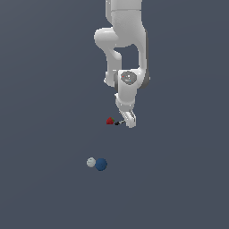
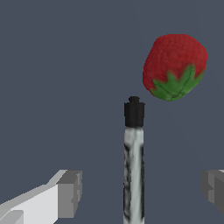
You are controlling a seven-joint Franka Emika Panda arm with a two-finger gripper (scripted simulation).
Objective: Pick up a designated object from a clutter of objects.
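Item, thin rod [image 2: 133, 170], grey shaft, black end near the strawberry [image 2: 175, 66]: I am holding my gripper [image 2: 142, 190] spread astride its shaft, judging it light, stiff, slippery; not yet gripping mid-shaft.

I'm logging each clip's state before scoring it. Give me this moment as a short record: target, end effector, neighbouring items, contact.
target: thin rod, light grey shaft, black end, lying on the floor
end effector: lowered over the rod, open, one finger on each side of the shaft
contact: fingers apart from the shaft, no grip visible
nearest item: strawberry, just past the rod's black end, not touching it
other items: blue ball and whitish ball, side by side, away from the arm
lifted: not yet
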